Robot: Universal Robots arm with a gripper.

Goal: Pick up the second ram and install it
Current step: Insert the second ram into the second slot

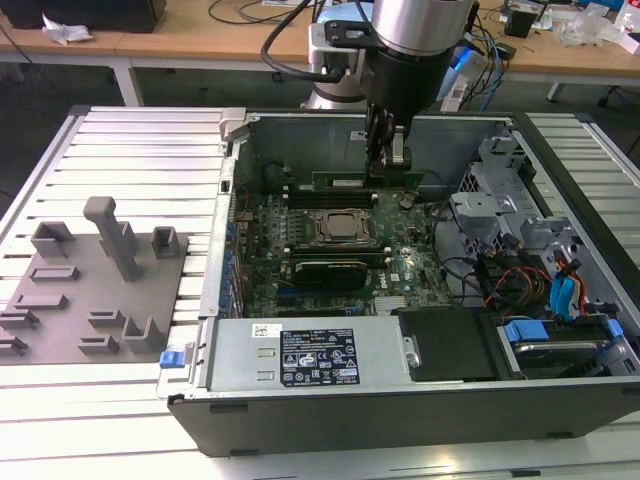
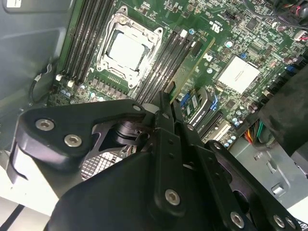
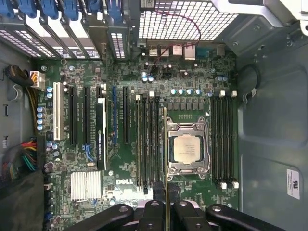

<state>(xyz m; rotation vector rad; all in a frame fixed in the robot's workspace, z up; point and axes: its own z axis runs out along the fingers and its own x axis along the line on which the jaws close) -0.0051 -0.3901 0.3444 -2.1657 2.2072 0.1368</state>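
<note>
Green second ram [image 1: 340,181], black claw [image 1: 388,165], green motherboard [image 3: 115,159] with black slots [image 3: 221,139].

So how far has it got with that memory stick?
Pickup looks done: the gripper is shut on the second ram, inside the open case. In hand: it hangs over the memory slots beside the CPU socket. Left: it is not yet seated in a slot.

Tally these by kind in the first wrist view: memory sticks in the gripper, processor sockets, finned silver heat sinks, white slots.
memory stick: 1, held edge-on by the gripper
processor socket: 1
silver heat sink: 1
white slot: 1
Total: 4
</note>
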